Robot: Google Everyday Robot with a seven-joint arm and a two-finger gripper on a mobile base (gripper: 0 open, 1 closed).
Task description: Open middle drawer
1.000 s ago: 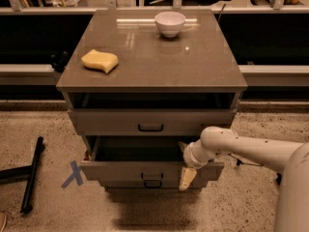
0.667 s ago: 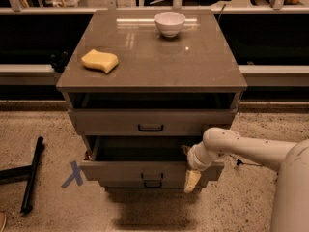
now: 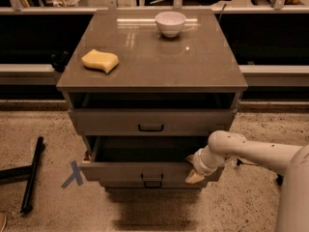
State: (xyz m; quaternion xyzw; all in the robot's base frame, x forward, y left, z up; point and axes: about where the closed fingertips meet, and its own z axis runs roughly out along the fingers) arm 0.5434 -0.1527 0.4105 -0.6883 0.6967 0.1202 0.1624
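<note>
The grey-brown cabinet (image 3: 152, 62) has three drawer fronts. The middle drawer (image 3: 116, 171) is pulled out toward me, its dark inside showing, with a small black bar handle (image 3: 152, 176) at centre. The top drawer (image 3: 106, 122) is shut. Only the handle of the bottom drawer (image 3: 152, 183) shows under the middle front. My gripper (image 3: 194, 172) is on the end of a white arm (image 3: 251, 151) coming from the right. It sits against the right part of the middle drawer's front, to the right of the handle.
A white bowl (image 3: 170, 23) and a yellow sponge (image 3: 100, 61) lie on the cabinet top. A blue tape cross (image 3: 73, 174) and a black bar (image 3: 32, 175) are on the speckled floor at left. A low ledge (image 3: 29, 74) runs behind.
My gripper has shifted slightly to the right along the drawer front. The middle drawer stays pulled out about the same amount.
</note>
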